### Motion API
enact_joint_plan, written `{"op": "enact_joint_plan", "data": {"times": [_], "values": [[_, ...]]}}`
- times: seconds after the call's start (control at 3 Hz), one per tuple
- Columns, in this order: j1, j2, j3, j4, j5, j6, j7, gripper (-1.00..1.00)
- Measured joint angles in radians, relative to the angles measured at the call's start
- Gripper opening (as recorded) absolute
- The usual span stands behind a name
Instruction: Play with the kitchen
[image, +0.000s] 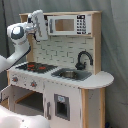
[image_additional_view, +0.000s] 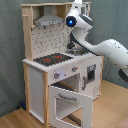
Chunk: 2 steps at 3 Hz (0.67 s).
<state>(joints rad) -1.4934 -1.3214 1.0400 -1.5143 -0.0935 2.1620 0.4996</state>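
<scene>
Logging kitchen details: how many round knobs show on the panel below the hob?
2, in both exterior views: one knob under the hob's front edge, the other knob further toward the sink side. More could be hidden.

You're in a lab-style test room, grey curtain backdrop (image: 114, 45) behind everything in both exterior views, toy kitchen (image_additional_view: 55, 65) mid-frame, wood floor (image_additional_view: 15, 117) at the second exterior view's bottom left.

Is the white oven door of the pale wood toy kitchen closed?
No: in the second exterior view the oven door hangs swung open below the red-ringed hob.
</scene>
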Motion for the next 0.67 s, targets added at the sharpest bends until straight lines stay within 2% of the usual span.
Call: {"op": "enact_joint_plan", "data": {"times": [0.33, 0.67], "values": [[0.036, -0.011, -0.020, -0.084, -0.006, -0.056, -0.001, -1.00], [0.094, -0.027, -0.037, -0.179, -0.015, -0.056, -0.001, -1.00]]}}
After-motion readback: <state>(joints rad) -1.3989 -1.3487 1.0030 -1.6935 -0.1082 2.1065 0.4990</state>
